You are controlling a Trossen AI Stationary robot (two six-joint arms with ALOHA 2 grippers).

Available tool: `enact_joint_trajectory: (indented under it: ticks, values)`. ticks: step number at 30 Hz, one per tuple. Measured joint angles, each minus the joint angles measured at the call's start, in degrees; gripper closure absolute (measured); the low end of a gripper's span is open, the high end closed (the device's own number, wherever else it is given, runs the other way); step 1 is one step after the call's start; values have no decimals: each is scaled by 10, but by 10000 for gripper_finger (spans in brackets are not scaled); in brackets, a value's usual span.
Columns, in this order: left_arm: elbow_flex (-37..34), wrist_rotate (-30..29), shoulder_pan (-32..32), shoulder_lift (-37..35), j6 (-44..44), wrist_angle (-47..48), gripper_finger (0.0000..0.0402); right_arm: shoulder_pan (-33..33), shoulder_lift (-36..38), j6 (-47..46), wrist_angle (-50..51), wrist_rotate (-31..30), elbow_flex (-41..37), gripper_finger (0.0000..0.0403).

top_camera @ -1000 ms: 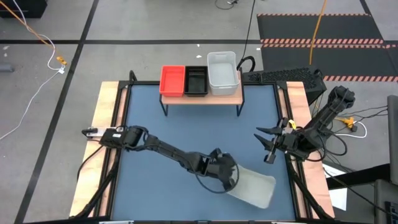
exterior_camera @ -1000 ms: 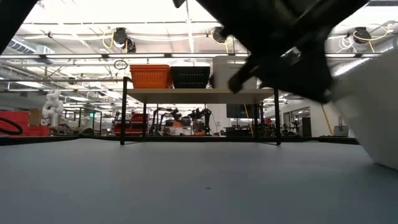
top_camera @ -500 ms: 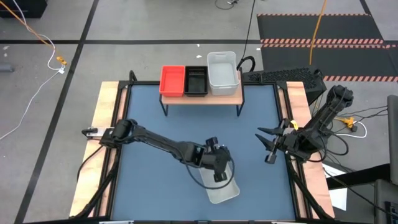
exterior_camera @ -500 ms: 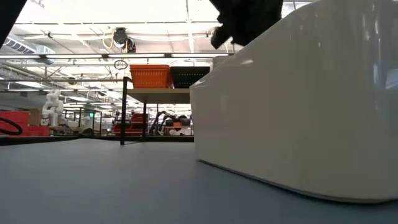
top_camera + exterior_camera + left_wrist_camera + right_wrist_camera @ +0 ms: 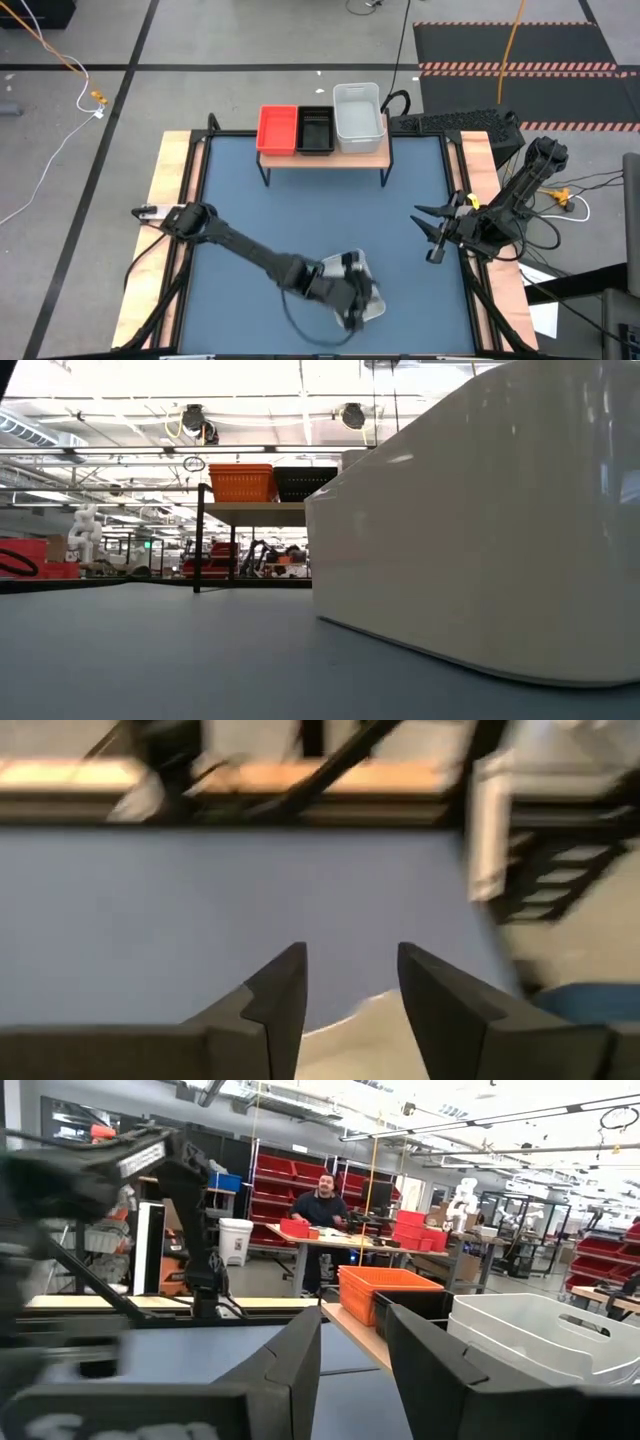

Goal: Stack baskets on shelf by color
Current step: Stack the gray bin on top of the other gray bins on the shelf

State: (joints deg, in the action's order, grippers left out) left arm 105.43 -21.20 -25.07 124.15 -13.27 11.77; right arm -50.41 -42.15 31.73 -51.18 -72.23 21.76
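High view: the deep translucent white plastic basket (image 5: 362, 290) on the blue-topped table (image 5: 240, 200) now lies partly under the left gripper (image 5: 350, 310), which has swung nearer the table's front edge and whose fingers (image 5: 285, 990) stand narrowly apart over the rim, gripping nothing visible. So I judge the basket repositioned, not yet carried toward the light-wood shelf (image 5: 322, 157), far off; the right gripper (image 5: 432, 232) stays part open, well aside.

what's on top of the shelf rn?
The shelf holds a red basket, a black basket and a white basket, side by side. Whether more baskets are nested inside each cannot be told from above.
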Motion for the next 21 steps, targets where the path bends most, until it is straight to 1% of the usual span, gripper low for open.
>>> enact_joint_trajectory:
  ticks: [4,8,11,13,15,18,21]
  values:
    - [0,-1,-38,36,26,-95,237,0,0,-1,-3,1,0,293]
    - [-1,-44,-59,70,39,-140,242,0,0,-9,-4,2,0,293]
    - [-1,-45,-71,78,59,-144,242,0,0,-7,-4,2,0,293]
    - [-1,-41,-82,81,100,-141,242,0,0,1,-5,2,0,293]
    - [-1,-28,-90,82,117,-140,242,0,0,9,-9,2,0,293]
    - [0,-16,-92,80,90,-124,242,0,0,20,-15,2,0,293]
    - [0,-19,-86,80,40,-62,242,0,0,21,-20,2,0,293]
